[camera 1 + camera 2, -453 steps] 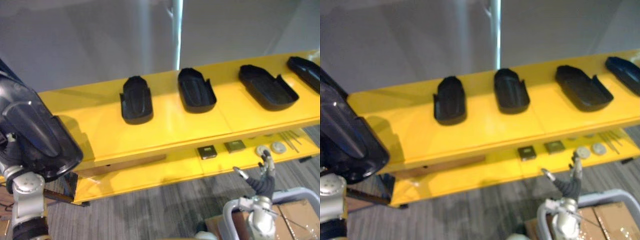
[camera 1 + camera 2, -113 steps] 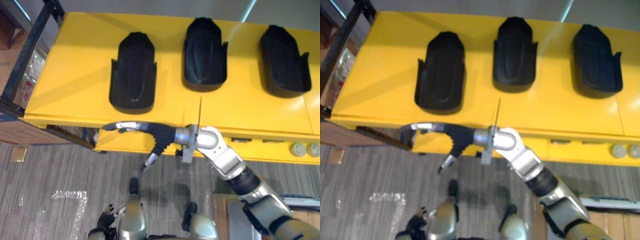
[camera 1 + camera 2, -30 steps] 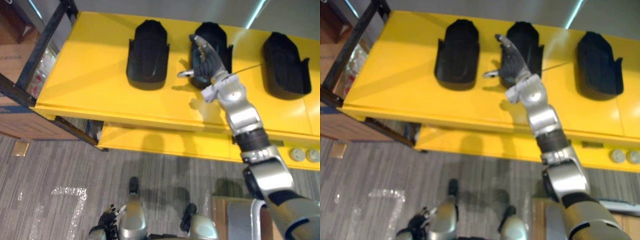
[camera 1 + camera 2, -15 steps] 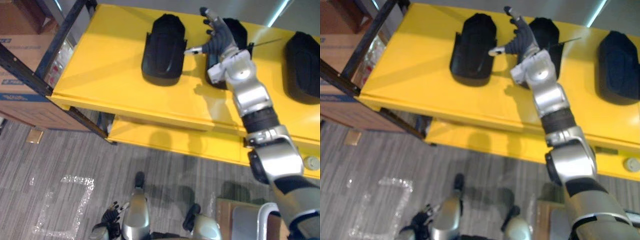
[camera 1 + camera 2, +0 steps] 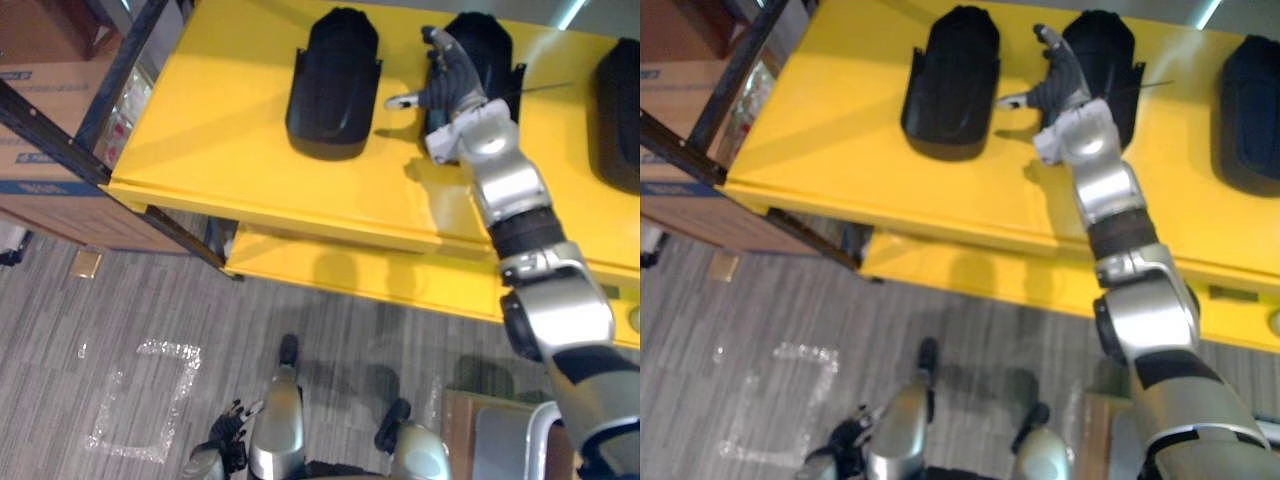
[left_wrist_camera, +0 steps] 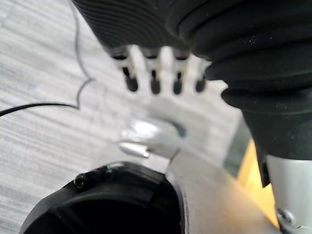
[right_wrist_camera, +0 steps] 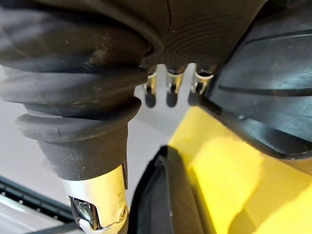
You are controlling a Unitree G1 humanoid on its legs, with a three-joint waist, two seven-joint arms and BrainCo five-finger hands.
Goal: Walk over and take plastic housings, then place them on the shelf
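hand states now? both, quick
Left hand: open, fingers relaxed, holding nothing.
Right hand: open, fingers straight over the middle housing, no grip.

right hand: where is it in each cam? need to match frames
Left eye view: right hand upper right of centre, open, over the left edge of the middle housing.
Right eye view: top centre-right, at that same edge.
Right wrist view: its fingers in a row past the ribbed cover.
Left wrist view: looks past the left hand at the grey floor.
Shared landmark: yellow shelf.
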